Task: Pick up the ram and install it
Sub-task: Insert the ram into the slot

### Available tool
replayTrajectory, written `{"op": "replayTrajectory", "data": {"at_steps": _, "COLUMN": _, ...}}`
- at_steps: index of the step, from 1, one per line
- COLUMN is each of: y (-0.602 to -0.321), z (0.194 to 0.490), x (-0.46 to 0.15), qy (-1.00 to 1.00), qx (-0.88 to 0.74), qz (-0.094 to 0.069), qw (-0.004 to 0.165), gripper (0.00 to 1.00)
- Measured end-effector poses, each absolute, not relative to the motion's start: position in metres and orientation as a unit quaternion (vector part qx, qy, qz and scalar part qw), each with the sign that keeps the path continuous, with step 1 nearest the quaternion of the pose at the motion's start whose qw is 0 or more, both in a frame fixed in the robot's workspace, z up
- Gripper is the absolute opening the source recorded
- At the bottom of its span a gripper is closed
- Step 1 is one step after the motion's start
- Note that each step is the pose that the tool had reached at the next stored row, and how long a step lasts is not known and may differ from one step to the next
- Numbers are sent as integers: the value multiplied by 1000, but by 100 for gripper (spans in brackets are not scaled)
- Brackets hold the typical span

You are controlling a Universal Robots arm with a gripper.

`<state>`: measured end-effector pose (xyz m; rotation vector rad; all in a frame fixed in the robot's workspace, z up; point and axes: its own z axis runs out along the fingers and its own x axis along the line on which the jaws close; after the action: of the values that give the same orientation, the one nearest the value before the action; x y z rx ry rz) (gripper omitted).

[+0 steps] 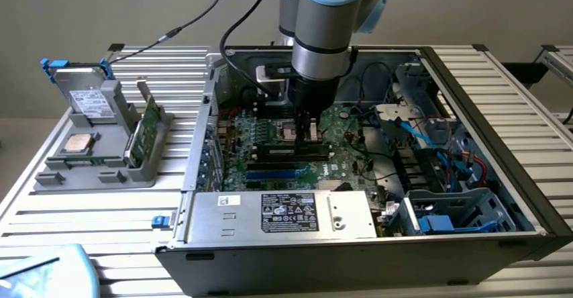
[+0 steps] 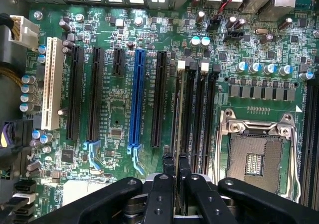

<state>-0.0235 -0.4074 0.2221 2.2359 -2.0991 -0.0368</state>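
Note:
My gripper (image 1: 309,135) is down inside the open computer case, over the green motherboard (image 1: 268,143). In the wrist view its two black fingers (image 2: 167,171) stand close together, shut on the ram (image 2: 177,109). The ram shows edge-on as a thin green strip. It runs from between the fingers along a black memory slot (image 2: 192,109) to a white latch (image 2: 181,64). The gripper (image 2: 176,160) holds it upright and in line with that slot. How deep it sits I cannot tell.
Beside the slots lies the open processor socket (image 2: 254,154); a blue slot (image 2: 135,99) sits on the other side. A grey holder (image 1: 98,167) at the exterior view's left carries another green stick (image 1: 146,129), a silver chip (image 1: 80,142) and a drive (image 1: 90,100). Cables (image 1: 421,137) crowd the case's right.

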Motion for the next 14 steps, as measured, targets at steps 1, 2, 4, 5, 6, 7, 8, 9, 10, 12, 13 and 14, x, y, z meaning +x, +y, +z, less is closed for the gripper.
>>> {"op": "replayTrajectory", "data": {"at_steps": 1, "y": -407, "z": 222, "x": -23, "qy": -684, "qx": 728, "qz": -12, "qw": 38, "gripper": 14}}
{"op": "replayTrajectory", "data": {"at_steps": 2, "y": -407, "z": 222, "x": -23, "qy": -684, "qx": 728, "qz": -11, "qw": 38, "gripper": 14}}
{"op": "replayTrajectory", "data": {"at_steps": 4, "y": -407, "z": 221, "x": -23, "qy": -684, "qx": 728, "qz": -11, "qw": 39, "gripper": 14}}
{"op": "replayTrajectory", "data": {"at_steps": 5, "y": -407, "z": 221, "x": -23, "qy": -685, "qx": 728, "qz": -10, "qw": 39, "gripper": 14}}
{"op": "replayTrajectory", "data": {"at_steps": 6, "y": -407, "z": 221, "x": -23, "qy": -685, "qx": 728, "qz": -10, "qw": 40, "gripper": 14}}
{"op": "replayTrajectory", "data": {"at_steps": 7, "y": -407, "z": 220, "x": -23, "qy": -685, "qx": 728, "qz": -10, "qw": 40, "gripper": 14}}
{"op": "replayTrajectory", "data": {"at_steps": 8, "y": -407, "z": 220, "x": -23, "qy": -685, "qx": 727, "qz": -9, "qw": 40, "gripper": 14}}
{"op": "replayTrajectory", "data": {"at_steps": 9, "y": -407, "z": 220, "x": -23, "qy": -685, "qx": 727, "qz": -9, "qw": 40, "gripper": 14}}
{"op": "replayTrajectory", "data": {"at_steps": 10, "y": -407, "z": 220, "x": -24, "qy": -686, "qx": 726, "qz": -9, "qw": 40, "gripper": 14}}
{"op": "replayTrajectory", "data": {"at_steps": 12, "y": -407, "z": 220, "x": -23, "qy": -687, "qx": 725, "qz": -9, "qw": 40, "gripper": 14}}
{"op": "replayTrajectory", "data": {"at_steps": 13, "y": -407, "z": 220, "x": -23, "qy": -688, "qx": 725, "qz": -9, "qw": 40, "gripper": 14}}
{"op": "replayTrajectory", "data": {"at_steps": 14, "y": -407, "z": 220, "x": -23, "qy": -689, "qx": 724, "qz": -9, "qw": 40, "gripper": 14}}
